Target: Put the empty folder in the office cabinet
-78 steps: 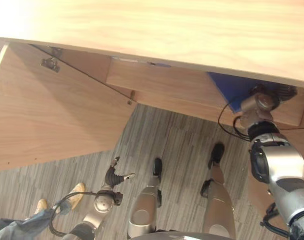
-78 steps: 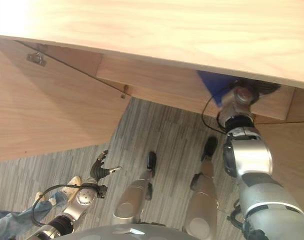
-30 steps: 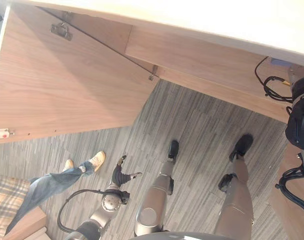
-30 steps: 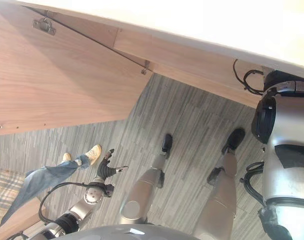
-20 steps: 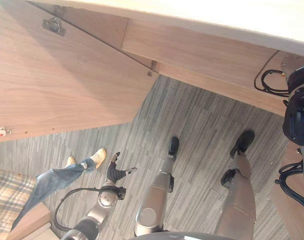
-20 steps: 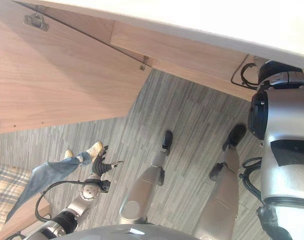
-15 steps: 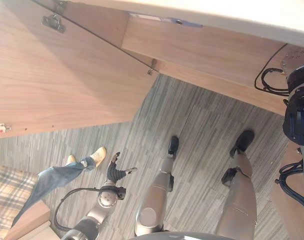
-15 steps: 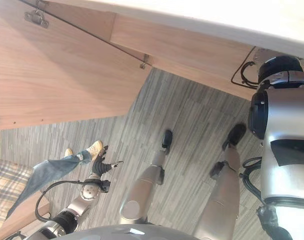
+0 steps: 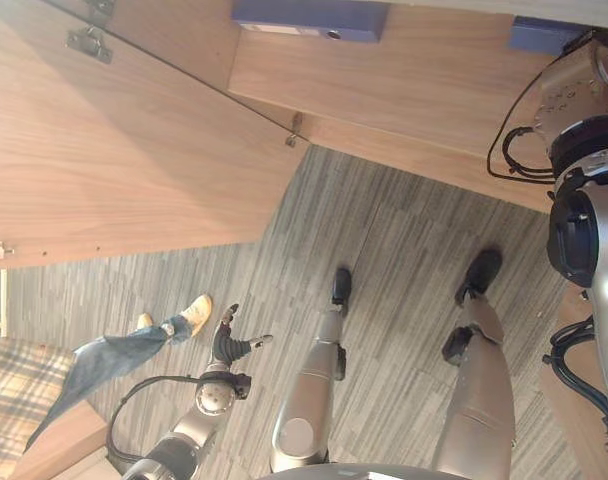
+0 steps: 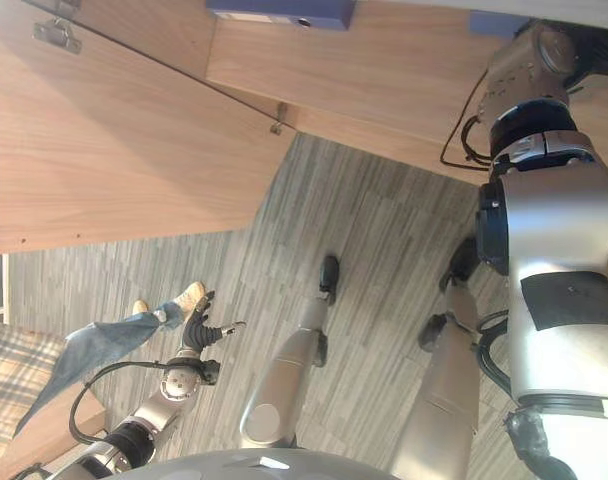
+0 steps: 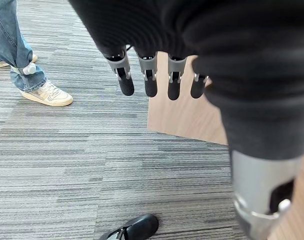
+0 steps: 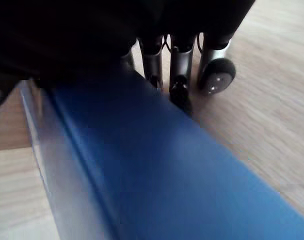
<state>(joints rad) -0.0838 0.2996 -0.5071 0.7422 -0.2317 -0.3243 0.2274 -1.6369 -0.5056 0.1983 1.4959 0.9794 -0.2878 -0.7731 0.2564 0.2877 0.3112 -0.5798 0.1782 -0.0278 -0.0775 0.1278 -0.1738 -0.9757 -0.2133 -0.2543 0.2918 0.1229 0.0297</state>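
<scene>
Grey striped carpet [image 9: 384, 250] fronts a wooden office cabinet [image 9: 404, 90] with its door [image 9: 114, 150] swung open. Right hand [image 12: 192, 55] reaches into the cabinet, fingers opening to let go of the blue folder [image 12: 157, 170], which lies against the wooden shelf inside. A second blue folder [image 9: 309, 17] sits further along the shelf. Left hand [image 9: 227, 345] hangs low over the carpet, fingers relaxed, holding nothing. A person's leg [image 9: 104, 365] stands nearby.

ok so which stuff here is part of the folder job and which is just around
Part of the job:
- blue plastic folder, being released by the right hand
- wooden office cabinet with its open door

Just around:
- second blue folder inside the cabinet
- person's jeans leg
- idle left hand
</scene>
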